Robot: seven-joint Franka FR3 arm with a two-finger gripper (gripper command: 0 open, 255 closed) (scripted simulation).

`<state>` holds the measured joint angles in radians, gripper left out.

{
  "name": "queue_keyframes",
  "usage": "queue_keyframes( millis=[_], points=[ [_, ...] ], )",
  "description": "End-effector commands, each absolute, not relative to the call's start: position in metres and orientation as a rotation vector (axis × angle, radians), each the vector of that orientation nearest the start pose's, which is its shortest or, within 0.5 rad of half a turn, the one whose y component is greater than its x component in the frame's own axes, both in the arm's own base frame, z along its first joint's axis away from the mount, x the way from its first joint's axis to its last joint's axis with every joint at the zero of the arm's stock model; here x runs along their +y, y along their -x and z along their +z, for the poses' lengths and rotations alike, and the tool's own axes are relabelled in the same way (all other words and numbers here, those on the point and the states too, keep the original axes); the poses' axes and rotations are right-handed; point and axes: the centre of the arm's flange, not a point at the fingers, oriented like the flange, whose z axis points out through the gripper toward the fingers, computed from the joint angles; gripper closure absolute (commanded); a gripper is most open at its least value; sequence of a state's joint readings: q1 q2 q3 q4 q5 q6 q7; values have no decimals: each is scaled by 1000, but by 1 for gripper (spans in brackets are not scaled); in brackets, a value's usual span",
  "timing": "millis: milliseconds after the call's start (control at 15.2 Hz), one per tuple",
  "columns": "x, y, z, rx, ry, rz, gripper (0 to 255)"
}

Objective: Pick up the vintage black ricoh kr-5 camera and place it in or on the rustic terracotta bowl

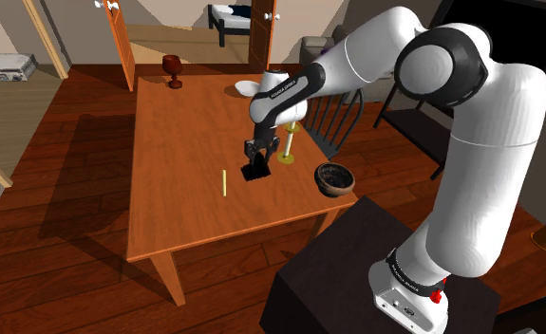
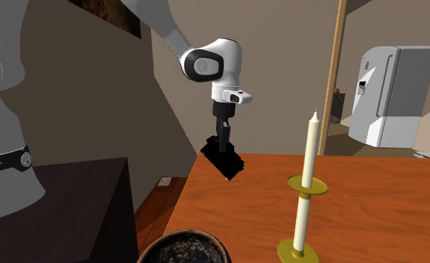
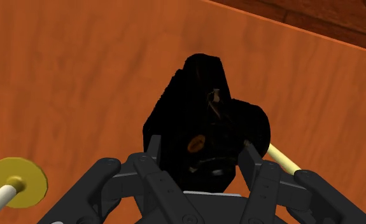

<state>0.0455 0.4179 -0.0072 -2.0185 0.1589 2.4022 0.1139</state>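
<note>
One camera [image 3: 207, 127], one dark bowl [image 1: 337, 190], one candlestick [image 2: 307, 168]

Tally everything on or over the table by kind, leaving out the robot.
Bowls: 2 (dark brown bowl, white bowl)
Black camera: 1
Candle in holder: 1
Goblet: 1
Thin yellow stick: 1
Total: 6

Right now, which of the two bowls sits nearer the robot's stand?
The dark brown bowl, beside the stand; the white bowl sits across the table.
</note>
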Motion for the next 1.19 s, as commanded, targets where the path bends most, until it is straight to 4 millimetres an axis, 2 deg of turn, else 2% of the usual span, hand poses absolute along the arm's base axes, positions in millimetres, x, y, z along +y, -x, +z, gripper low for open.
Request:
queue_keyframes(
  millis=[0,330,1122],
  points=[
    [24,-599,251,295,3028,63,255],
    [24,-599,275,295,3028,63,255],
    [-106,-510,286,295,3028,63,255]
  ],
)
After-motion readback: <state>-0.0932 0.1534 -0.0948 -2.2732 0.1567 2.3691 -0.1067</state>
